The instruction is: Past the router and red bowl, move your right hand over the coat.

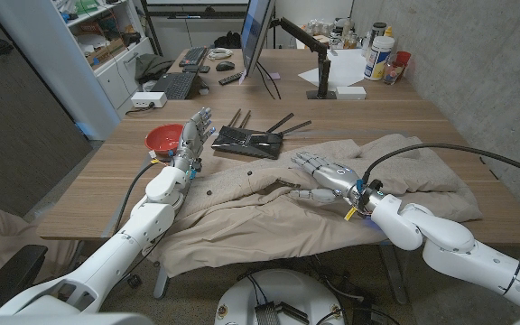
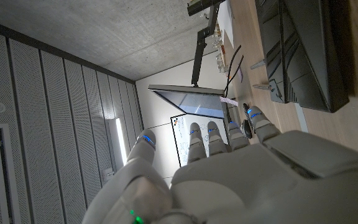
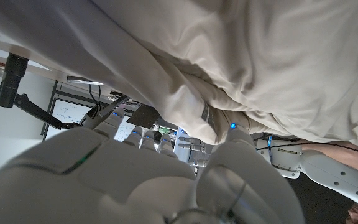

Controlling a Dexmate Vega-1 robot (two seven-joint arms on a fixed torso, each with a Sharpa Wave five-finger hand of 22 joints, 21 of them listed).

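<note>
Coat [image 1: 332, 212]: beige, rumpled, spread over the near right part of the surface [image 1: 106, 194], its near hem hanging off the front edge.
Right hand [image 1: 323, 181]: palm down over the middle of the coat, holding nothing; its thumb apart, its four fingers [image 1: 307, 162] close together, pointing left and far, with cloth directly beneath them. Whether they touch the cloth, I cannot tell.
Left hand [image 1: 192, 135]: upright at the coat's far left corner, fingers loosely apart, holding nothing.
Red bowl [image 1: 163, 138]: just left of the left hand.
Router [image 1: 249, 140]: black, antennas up, beyond the coat, right of the left hand.
Monitor [image 1: 255, 36]: farther back.
</note>
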